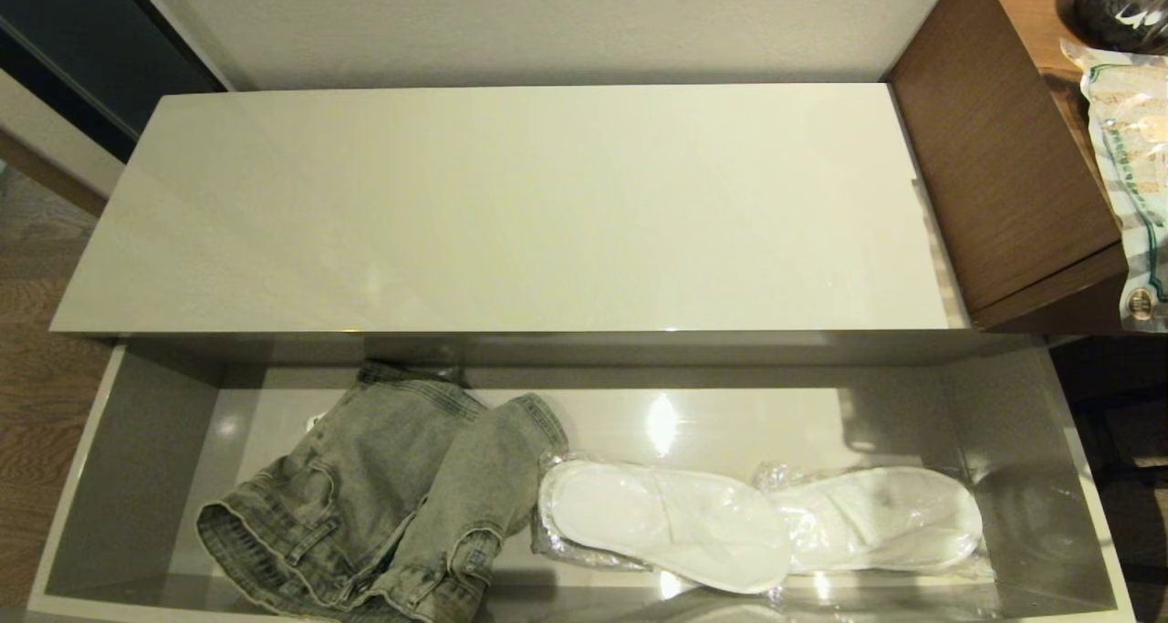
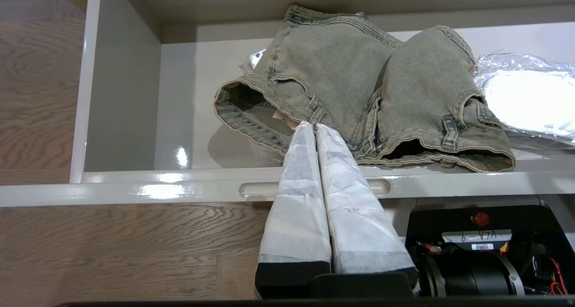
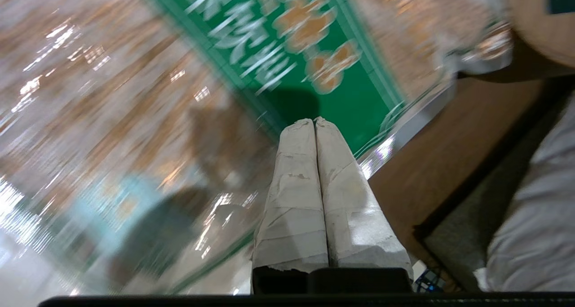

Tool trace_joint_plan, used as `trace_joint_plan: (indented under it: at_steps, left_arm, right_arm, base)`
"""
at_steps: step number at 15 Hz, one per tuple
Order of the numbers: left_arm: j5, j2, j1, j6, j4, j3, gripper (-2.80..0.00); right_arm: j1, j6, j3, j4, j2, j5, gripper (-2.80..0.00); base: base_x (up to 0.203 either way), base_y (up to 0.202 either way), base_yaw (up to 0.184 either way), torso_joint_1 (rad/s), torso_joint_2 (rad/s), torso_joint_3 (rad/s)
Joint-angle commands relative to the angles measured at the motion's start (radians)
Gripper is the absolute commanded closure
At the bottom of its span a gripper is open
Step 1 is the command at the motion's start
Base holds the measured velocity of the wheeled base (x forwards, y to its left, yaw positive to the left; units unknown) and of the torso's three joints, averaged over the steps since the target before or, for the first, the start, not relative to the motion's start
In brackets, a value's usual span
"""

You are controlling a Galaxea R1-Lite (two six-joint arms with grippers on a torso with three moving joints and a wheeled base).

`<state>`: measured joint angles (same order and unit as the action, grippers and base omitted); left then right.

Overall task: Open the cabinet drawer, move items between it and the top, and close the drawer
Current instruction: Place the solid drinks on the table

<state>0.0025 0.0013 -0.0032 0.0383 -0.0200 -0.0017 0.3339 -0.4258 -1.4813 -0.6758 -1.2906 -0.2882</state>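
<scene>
Hovering pressed shut and empty over the packet [image 3: 179, 95] at the worktop's front edge, the right hand [image 3: 313, 120] could push it off; the left hand [image 2: 313, 126], likewise shut and empty, waits outside the drawer [image 2: 202, 188].

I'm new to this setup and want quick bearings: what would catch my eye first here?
The open cabinet drawer stands out, with crumpled jeans at its left and white slippers in clear plastic beside them. Above it the top lies bare. The left gripper, shut, hangs at the jeans' waistband; the right gripper, also shut, is over the green-labelled packet on the brown desk.
</scene>
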Motion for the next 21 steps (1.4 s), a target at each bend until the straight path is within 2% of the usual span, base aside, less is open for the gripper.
trace_joint_plan:
  at_steps: [1, 4, 6, 8, 10, 12, 14, 18, 21]
  left_arm:
    - [0.001, 0.000, -0.001, 0.000, 0.000, 0.002, 0.00]
    - [0.001, 0.000, -0.001, 0.000, 0.000, 0.000, 0.00]
    - [0.001, 0.000, 0.000, 0.000, 0.000, 0.000, 0.00]
    - [0.001, 0.000, 0.000, 0.000, 0.000, 0.000, 0.00]
    - [0.001, 0.000, -0.001, 0.000, 0.000, 0.000, 0.00]
    - [0.001, 0.000, -0.001, 0.000, 0.000, 0.000, 0.00]
    - [0.001, 0.000, 0.000, 0.000, 0.000, 0.000, 0.00]
    - [0.001, 0.000, -0.001, 0.000, 0.000, 0.000, 0.00]
    - [0.001, 0.000, -0.001, 0.000, 0.000, 0.000, 0.00]
  right_arm:
    - [0.043, 0.030, 0.022, -0.003, -0.013, 0.006, 0.00]
    - [0.045, 0.116, 0.121, 0.016, 0.057, 0.020, 0.00]
    - [0.072, 0.087, 0.123, 0.009, 0.057, 0.032, 0.00]
    - [0.155, 0.049, 0.127, -0.005, 0.049, 0.090, 0.00]
    - [0.287, 0.068, 0.091, -0.003, 0.003, 0.171, 0.00]
    - [0.358, 0.090, 0.024, 0.013, -0.063, 0.248, 0.00]
    - [0.387, 0.134, 0.018, 0.033, -0.068, 0.262, 0.00]
    - [0.437, 0.153, 0.018, 0.100, -0.095, 0.263, 0.00]
    - [0.447, 0.166, 0.020, 0.109, -0.085, 0.298, 0.00]
  base:
    - [0.000, 0.000, 0.000, 0.000, 0.00, 0.000]
    - [0.000, 0.000, 0.000, 0.000, 0.00, 0.000]
    - [0.000, 0.000, 0.000, 0.000, 0.00, 0.000]
    - [0.000, 0.000, 0.000, 0.000, 0.00, 0.000]
    - [0.000, 0.000, 0.000, 0.000, 0.00, 0.000]
    - [0.000, 0.000, 0.000, 0.000, 0.00, 0.000]
    - [0.000, 0.000, 0.000, 0.000, 0.00, 0.000]
    - [0.000, 0.000, 0.000, 0.000, 0.00, 0.000]
    - [0.000, 0.000, 0.000, 0.000, 0.00, 0.000]
